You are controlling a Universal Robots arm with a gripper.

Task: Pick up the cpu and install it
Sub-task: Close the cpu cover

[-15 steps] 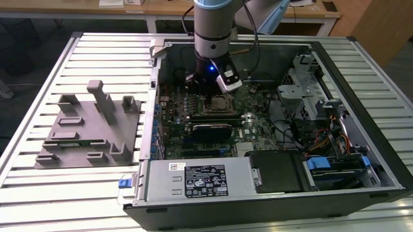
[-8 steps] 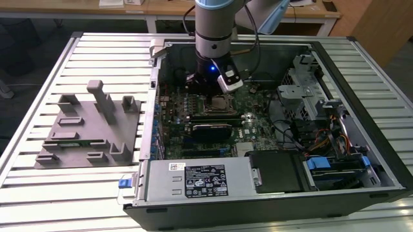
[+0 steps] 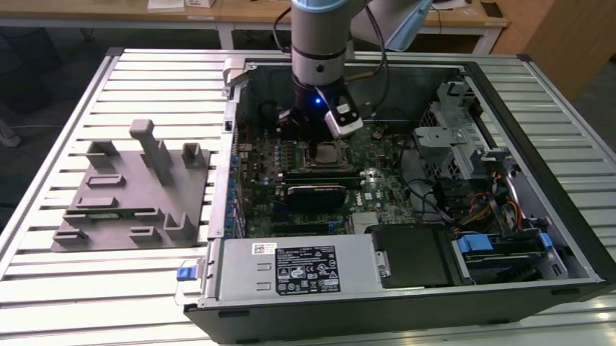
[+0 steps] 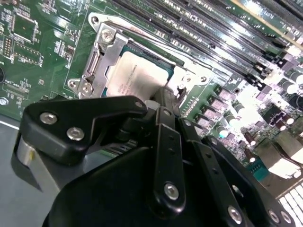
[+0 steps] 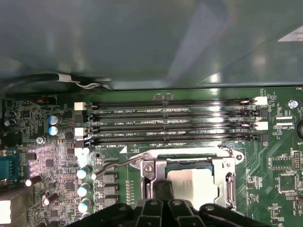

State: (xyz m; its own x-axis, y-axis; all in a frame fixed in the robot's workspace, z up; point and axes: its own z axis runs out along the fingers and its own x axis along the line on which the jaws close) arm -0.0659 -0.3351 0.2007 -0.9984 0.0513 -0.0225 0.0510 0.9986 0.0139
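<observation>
Right: the gripper [image 4: 164, 100] hangs low over the motherboard [image 4: 28, 42], close against one edge of the cpu [image 4: 137, 75]. It is clenched shut, with nothing in it.

The cpu lies inside the socket frame [image 4: 97, 59], silver top up. It looks level in both wrist views.

Judgement: this is the seating step, and it looks near done. To do it well, keep the chip flat and square to the frame, with no side push and no tilt. The contacts beneath would likely bend under a skewed load. Mind the wire lever [image 5: 113, 164] beside the frame and keep the tool off it.

Take the exterior view as the dial, socket at centre:
- Memory slots [image 3: 310, 175] sit just beside it at 6 o'clock.
- The power supply [image 3: 293, 267] is further out, also at 6.
- The drive cage [image 3: 462, 137] is at 3.
- The grey tray [image 3: 130, 191] lies well apart at 9, outside the case [image 3: 385, 321].
</observation>
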